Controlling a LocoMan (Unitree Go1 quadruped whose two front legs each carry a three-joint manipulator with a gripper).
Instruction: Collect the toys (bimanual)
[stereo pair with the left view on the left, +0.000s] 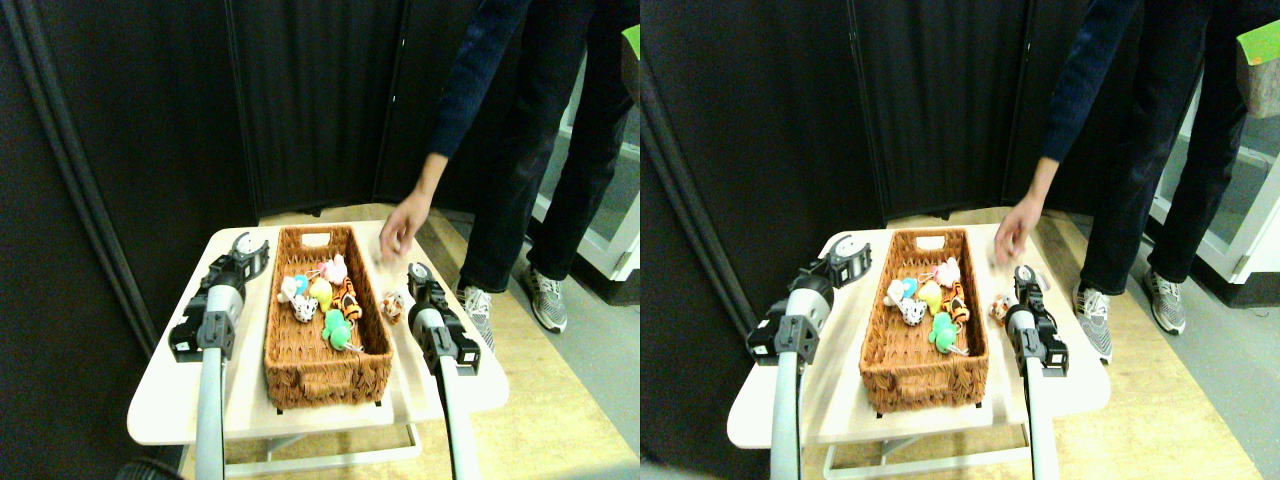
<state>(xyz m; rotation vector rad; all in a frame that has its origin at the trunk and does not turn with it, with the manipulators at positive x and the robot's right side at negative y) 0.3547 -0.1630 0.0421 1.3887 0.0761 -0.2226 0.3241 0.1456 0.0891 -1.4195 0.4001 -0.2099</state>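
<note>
Wicker basket (325, 375), centre of table (170, 400): holds pink (334, 268), white spotted (304, 309), yellow (320, 293), striped (347, 297) and green (336, 330) toys. Orange toy (393, 306): on table by basket's right side, beside my right gripper (417, 275). My left gripper (249, 243): jaws spread, empty. Right jaws: cannot tell. Person's hand (397, 232): over far edge.

bright overhead glare whitens the table (180, 395); dark backdrop, soft blur, edges bowed.

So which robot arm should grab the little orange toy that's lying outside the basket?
Right. The small orange plush toy lies on the table beside the right gripper; the long brown wicker basket separates it from the left gripper.
</note>
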